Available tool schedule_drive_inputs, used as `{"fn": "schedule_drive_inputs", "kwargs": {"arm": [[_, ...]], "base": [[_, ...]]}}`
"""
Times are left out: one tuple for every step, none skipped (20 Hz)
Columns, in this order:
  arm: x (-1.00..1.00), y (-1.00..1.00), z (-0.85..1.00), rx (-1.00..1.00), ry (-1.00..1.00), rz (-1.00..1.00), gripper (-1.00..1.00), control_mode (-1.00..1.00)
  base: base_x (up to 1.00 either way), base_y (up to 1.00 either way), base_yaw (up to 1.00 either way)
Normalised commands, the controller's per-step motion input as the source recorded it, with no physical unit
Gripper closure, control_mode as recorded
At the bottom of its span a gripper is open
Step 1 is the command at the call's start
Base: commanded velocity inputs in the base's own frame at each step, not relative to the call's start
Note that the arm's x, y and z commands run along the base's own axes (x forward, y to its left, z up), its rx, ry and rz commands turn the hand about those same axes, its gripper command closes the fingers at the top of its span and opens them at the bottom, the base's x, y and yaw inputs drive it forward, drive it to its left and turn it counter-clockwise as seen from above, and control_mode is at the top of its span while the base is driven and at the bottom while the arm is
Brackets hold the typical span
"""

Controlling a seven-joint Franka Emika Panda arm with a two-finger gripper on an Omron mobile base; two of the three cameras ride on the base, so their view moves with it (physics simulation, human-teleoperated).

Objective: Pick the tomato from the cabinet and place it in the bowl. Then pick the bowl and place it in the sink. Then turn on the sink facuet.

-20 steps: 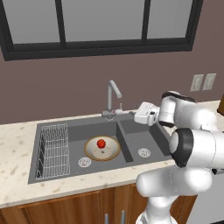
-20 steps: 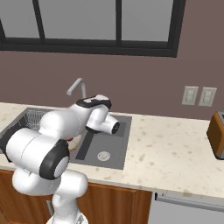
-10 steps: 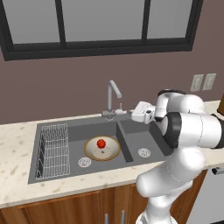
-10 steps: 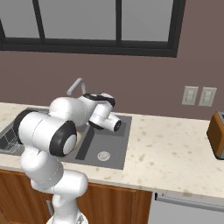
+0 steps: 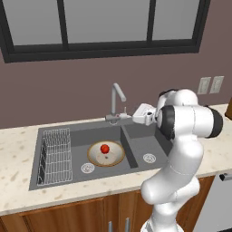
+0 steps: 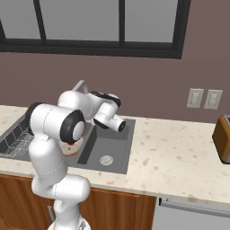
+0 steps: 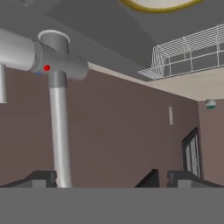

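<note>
left base view: glossy red tomato (image 5: 104, 148) sits in the shallow cream bowl (image 5: 106, 154) with its tan rim, in the left basin of the dark grey sink (image 5: 81, 136) beside a wire rack (image 5: 54, 155). end effector (image 5: 134, 115) is spread wide, empty, just beside the slim silver faucet (image 5: 117, 100) at the speckled table's (image 5: 18, 141) back edge.

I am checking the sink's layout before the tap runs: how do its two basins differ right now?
The left basin of the sink is the wider one and holds the wire rack and the bowl with the tomato in it. The right basin is narrower and holds none of these. The faucet stands behind the divider between them. Both are dark grey and rectangular, each with a round silver drain.
</note>
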Motion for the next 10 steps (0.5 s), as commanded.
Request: {"fn": "schedule_drive_inputs", "kwargs": {"arm": [[0.44, 0.0, -0.23, 0.0, 0.0, 0.0, -1.0, -1.0], [0.5, 0.0, -0.25, 0.0, 0.0, 0.0, -1.0, -1.0], [0.51, 0.0, -0.28, 0.0, 0.0, 0.0, -1.0, -1.0], [0.49, 0.0, -0.31, 0.0, 0.0, 0.0, -1.0, -1.0], [0.49, 0.0, -0.34, 0.0, 0.0, 0.0, -1.0, -1.0], [0.49, 0.0, -0.34, 0.0, 0.0, 0.0, -1.0, -1.0], [0.52, 0.0, -0.32, 0.0, 0.0, 0.0, -1.0, -1.0], [0.56, 0.0, -0.21, 0.0, 0.0, 0.0, -1.0, -1.0], [0.54, 0.0, -0.14, 0.0, 0.0, 0.0, -1.0, -1.0], [0.58, 0.0, -0.11, 0.0, 0.0, 0.0, -1.0, -1.0]], "base": [[0.0, 0.0, 0.0], [0.0, 0.0, 0.0], [0.0, 0.0, 0.0], [0.0, 0.0, 0.0], [0.0, 0.0, 0.0], [0.0, 0.0, 0.0], [0.0, 0.0, 0.0], [0.0, 0.0, 0.0], [0.0, 0.0, 0.0], [0.0, 0.0, 0.0]]}}
